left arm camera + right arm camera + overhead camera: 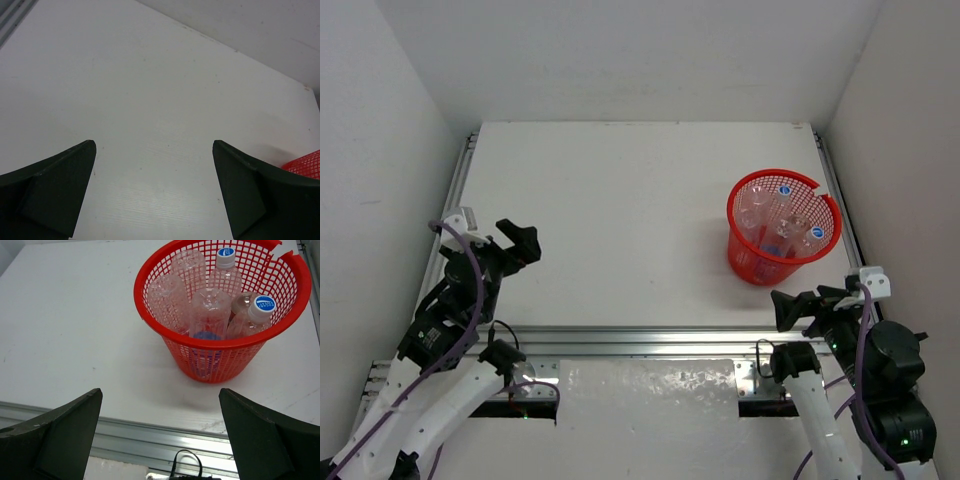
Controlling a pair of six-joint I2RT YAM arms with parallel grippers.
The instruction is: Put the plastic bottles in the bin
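No word or number is legible. Within the bin (235,362), the cap at 12 o'clock (226,252) and the cap at 3 o'clock (264,303) each carry a round blue disc with white lettering too small to read. The blue label (206,336) on the bottle at 6 o'clock shows no readable print.

Ahead of the right gripper (160,392), the bin (220,360) is glossy red plastic mesh — the bottles (209,307) in it clear, shiny plastic. The table (70,325) looks matt white; the rail (140,430) nearest the gripper is brushed metal.
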